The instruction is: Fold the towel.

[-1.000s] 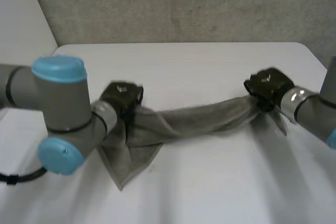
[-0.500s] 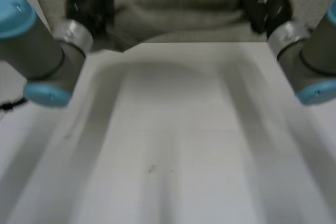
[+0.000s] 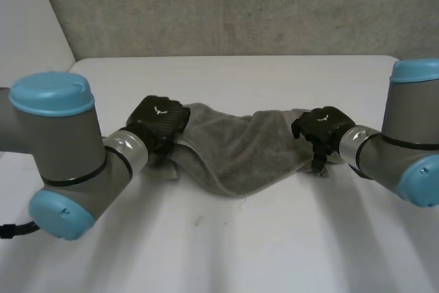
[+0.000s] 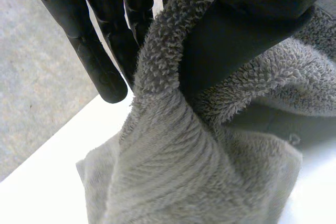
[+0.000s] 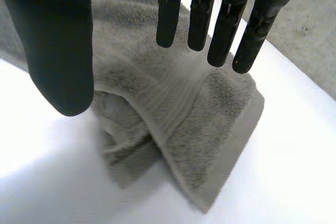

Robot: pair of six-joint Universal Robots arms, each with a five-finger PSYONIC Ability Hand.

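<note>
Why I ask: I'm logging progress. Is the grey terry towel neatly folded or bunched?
Bunched, not folded: the grey terry towel lies rumpled, one end pinched in the left hand, the right hand open over the other.

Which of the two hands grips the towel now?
The left hand: the towel is pinched between its thumb and fingers. The right hand hangs open above it.

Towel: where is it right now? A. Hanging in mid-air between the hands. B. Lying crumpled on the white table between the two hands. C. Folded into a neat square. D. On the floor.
B: the head view shows the towel lying rumpled on the table, with the left hand at one end and the right hand at the other.
</note>
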